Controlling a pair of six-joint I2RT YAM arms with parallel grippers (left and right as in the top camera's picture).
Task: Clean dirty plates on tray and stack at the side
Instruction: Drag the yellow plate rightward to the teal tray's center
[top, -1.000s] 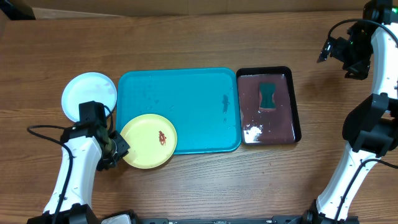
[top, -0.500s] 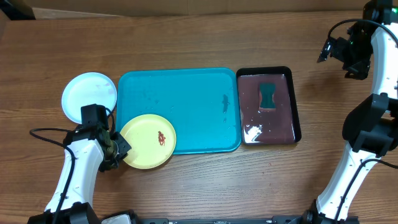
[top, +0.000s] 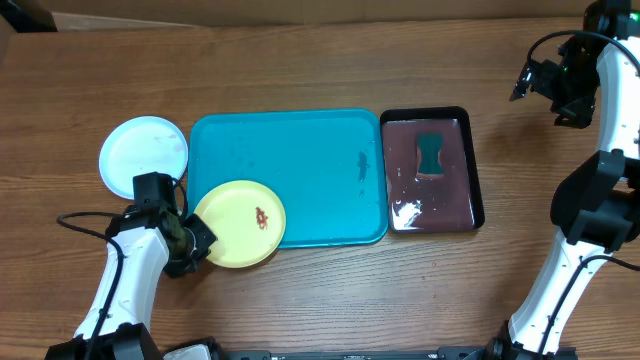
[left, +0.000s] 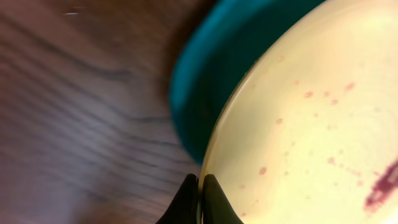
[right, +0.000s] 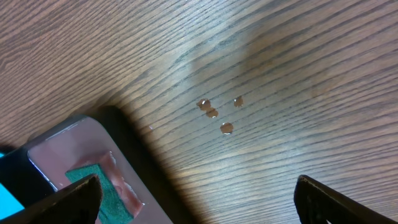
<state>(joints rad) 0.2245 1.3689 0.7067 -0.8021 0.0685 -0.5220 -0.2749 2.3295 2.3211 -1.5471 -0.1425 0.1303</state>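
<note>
A yellow-green plate (top: 241, 224) with a reddish-brown smear lies over the front-left corner of the turquoise tray (top: 300, 150), partly overhanging the table. My left gripper (top: 199, 240) is shut on this plate's left rim. In the left wrist view its black fingertips (left: 189, 186) pinch the plate (left: 311, 124) edge, one above and one below, at the left gripper (left: 199, 184). A white plate with a pale blue edge (top: 144, 154) rests on the table left of the tray. My right gripper (right: 199, 193) hangs open and empty, high at the back right (top: 545, 82).
A narrow black tray (top: 476, 170) of dark liquid holds a green sponge (top: 430, 153) just right of the turquoise tray. A dark smear (top: 362, 165) marks the turquoise tray's right side. Small water drops (right: 214, 112) lie on the wood under the right wrist.
The left gripper has closed onto the yellow-green plate's rim, and the plate has shifted slightly right. The right arm has not moved.
</note>
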